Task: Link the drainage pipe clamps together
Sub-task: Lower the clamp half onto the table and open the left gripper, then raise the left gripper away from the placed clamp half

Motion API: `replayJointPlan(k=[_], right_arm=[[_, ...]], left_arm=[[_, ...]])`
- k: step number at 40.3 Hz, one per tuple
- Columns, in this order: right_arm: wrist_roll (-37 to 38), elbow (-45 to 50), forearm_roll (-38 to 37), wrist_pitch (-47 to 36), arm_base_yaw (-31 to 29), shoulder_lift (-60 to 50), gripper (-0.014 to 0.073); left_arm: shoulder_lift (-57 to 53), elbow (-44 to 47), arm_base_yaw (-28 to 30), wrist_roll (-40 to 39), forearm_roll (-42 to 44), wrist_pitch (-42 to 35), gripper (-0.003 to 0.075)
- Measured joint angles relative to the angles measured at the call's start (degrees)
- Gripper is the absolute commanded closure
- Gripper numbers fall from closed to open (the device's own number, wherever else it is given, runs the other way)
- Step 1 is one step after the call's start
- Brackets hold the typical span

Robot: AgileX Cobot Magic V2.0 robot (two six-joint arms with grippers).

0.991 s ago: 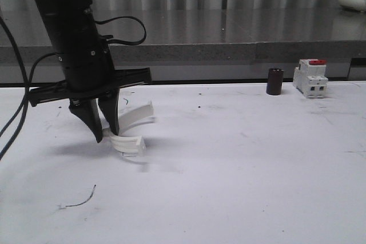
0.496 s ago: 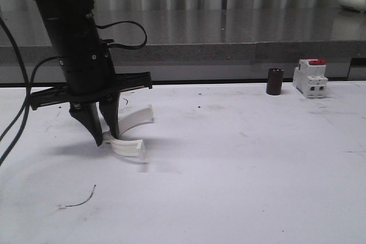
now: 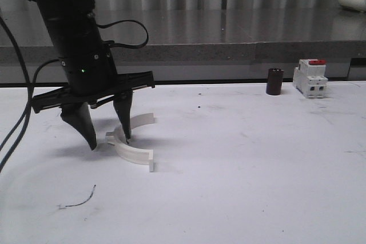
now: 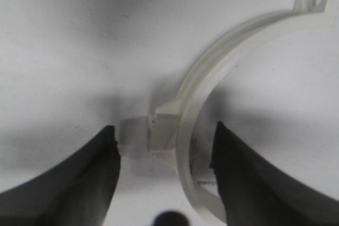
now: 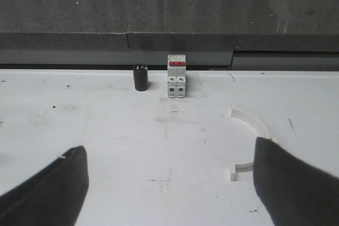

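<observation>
One white drainage pipe clamp lies on the white table at the left. Its near arm (image 3: 135,154) curves toward me, and its far arm (image 3: 141,120) lies just behind it. My left gripper (image 3: 110,143) stands open over the clamp's lug end, one finger on each side of it. In the left wrist view that clamp (image 4: 222,67) arcs between the open fingers of the left gripper (image 4: 165,126), its lug (image 4: 160,133) between the tips. My right gripper (image 5: 169,146) is open and holds nothing. Another white half-ring (image 5: 253,125) lies beside its finger.
A white breaker with a red top (image 3: 310,78) and a small black cylinder (image 3: 275,81) stand at the back right, near the grey ledge (image 3: 229,52). A thin stray wire (image 3: 80,199) lies on the table at the front left.
My left gripper has opened and let go of the clamp. That clamp was tilted up in the fingers; it now lies flat on the table.
</observation>
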Motion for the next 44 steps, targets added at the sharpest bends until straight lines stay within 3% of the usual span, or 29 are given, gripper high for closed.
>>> replayJointPlan(k=[9,20,26,36,44], right_arm=[[0.0,0.0,0.0,0.0,0.0,0.0,-0.0056],[0.0,0.0,0.0,0.0,0.0,0.0,-0.0056],[0.0,0.0,0.0,0.0,0.0,0.0,-0.0056],[0.0,0.0,0.0,0.0,0.0,0.0,-0.0056],[0.0,0.0,0.0,0.0,0.0,0.0,-0.0056]], left_arm=[[-0.89,-2.61,0.0,2.4,0.0,1.14,0.0226],[-9.6,-5.19,0.0,14.01,3.4,3.17,0.0242],[-16.92,-1.86,0.0,16.81,6.67,1.2,0.0377],[-31.42,10.83,2.78,17.56,9.84,-5.63,0.0722],[-45.22,22.45,6.62,17.56,15.38,-9.1,0.0741]])
